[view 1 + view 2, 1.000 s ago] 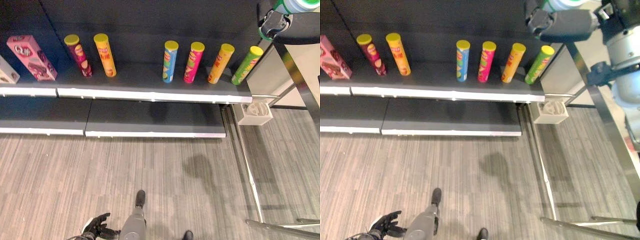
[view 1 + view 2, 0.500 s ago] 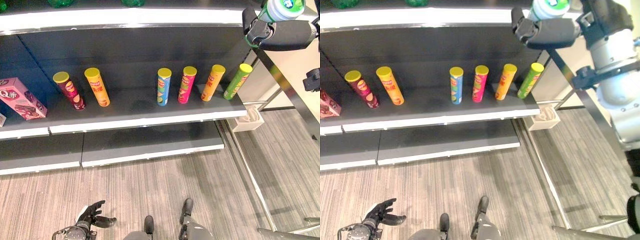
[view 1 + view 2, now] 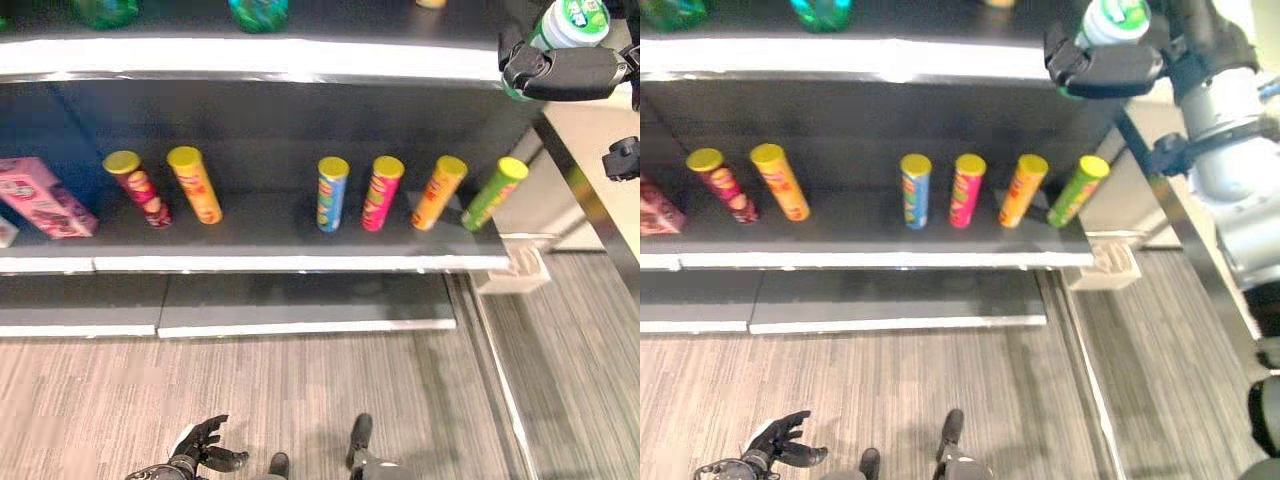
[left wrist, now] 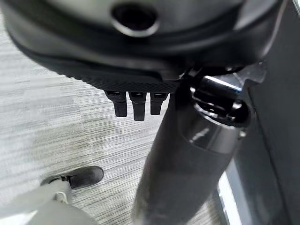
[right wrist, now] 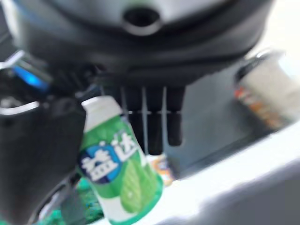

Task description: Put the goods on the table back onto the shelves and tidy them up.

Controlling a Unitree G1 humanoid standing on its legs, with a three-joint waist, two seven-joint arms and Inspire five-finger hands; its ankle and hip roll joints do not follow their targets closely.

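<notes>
Dark shelving (image 3: 300, 225) with white-edged boards stands on a grey striped floor (image 3: 300, 400) beside a metal frame (image 3: 590, 205)

The two head views look down from above at the dark shelf (image 3: 300, 262) and striped floor (image 3: 300, 390), set slightly apart, so both share the row of tubes (image 3: 915, 190). The left wrist view looks along the left hand (image 4: 136, 103) from very close, toward the floor. The right wrist view looks closely past the right hand (image 5: 150, 117) at a green bottle (image 5: 119, 168).
</notes>
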